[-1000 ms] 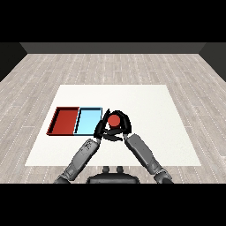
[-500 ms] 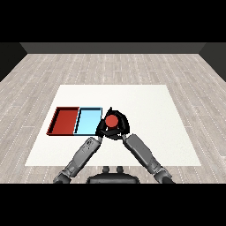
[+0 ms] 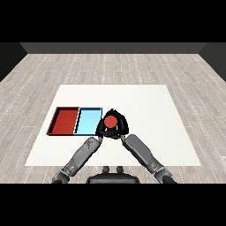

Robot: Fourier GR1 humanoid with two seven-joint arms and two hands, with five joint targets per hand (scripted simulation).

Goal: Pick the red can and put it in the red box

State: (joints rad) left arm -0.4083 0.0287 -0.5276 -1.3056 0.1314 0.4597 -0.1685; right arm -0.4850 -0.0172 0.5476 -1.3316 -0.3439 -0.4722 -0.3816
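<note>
Right hand (image 3: 120, 127) curled round the red can (image 3: 110, 121), holding it just right of the blue tray (image 3: 88, 122). Red tray (image 3: 65, 120) next to the blue one, further left. Left hand (image 3: 100, 130) hidden under the can; fingers cannot be made out.

Readable text: none on any surface
Labels, brands, numbers, signs: none can be read
</note>
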